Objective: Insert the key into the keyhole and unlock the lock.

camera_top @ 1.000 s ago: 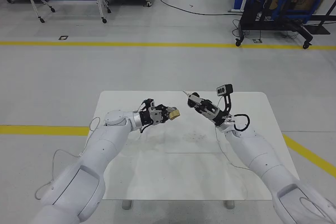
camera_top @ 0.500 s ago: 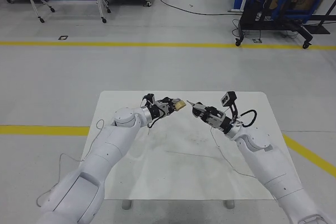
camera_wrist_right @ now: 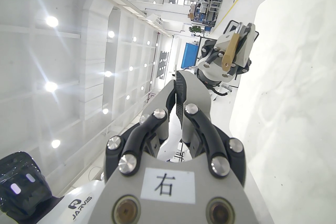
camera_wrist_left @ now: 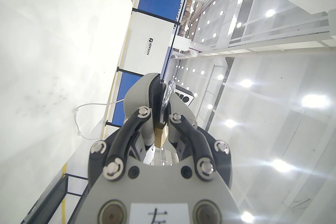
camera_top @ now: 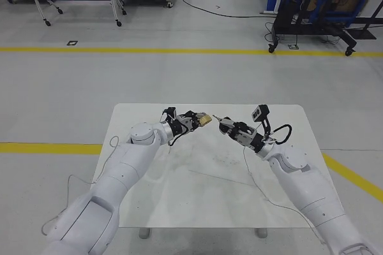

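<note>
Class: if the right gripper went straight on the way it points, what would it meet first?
Probably the padlock in the left gripper; the right gripper aims nearly at it, though it may pass just beside.

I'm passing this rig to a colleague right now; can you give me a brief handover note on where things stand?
Left gripper: shut on the brass padlock with a silver shackle, held above the white table.
Right gripper: shut on the thin silvery key, pointed at the padlock, close but apart.
Done: both lifted and facing each other.
Left: insert key, turn, open shackle.
</note>
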Robot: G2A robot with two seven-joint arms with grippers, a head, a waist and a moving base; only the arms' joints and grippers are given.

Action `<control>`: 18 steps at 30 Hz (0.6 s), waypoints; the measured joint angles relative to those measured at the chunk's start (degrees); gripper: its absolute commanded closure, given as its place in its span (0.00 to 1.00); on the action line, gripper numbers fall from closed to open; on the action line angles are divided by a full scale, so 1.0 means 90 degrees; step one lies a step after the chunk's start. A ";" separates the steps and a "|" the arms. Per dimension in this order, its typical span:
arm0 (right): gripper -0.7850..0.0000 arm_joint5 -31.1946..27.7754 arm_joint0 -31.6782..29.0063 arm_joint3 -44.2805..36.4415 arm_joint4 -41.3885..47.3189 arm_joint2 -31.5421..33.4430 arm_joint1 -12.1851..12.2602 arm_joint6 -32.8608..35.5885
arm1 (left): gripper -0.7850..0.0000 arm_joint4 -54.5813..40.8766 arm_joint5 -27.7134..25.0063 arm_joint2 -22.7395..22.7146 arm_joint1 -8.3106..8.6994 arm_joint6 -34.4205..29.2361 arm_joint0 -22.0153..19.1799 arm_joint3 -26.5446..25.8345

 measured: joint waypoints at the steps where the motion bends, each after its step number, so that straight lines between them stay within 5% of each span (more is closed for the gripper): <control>1: 1.00 0.0068 -0.0009 -0.0085 -0.0084 0.0028 0.0008 -0.0036 | 1.00 0.0016 0.0017 -0.0004 0.0000 0.0058 0.0046 -0.0066; 11: 1.00 0.2962 0.0011 -0.1423 -0.1031 0.0717 0.0287 0.0227 | 1.00 0.0100 0.0434 -0.0215 0.0048 0.0516 0.0394 -0.0628; 18: 1.00 0.4068 -0.0218 -0.1803 -0.1486 0.0361 0.0259 -0.0418 | 1.00 0.0036 0.0784 -0.0327 0.0045 0.0552 0.0477 -0.0773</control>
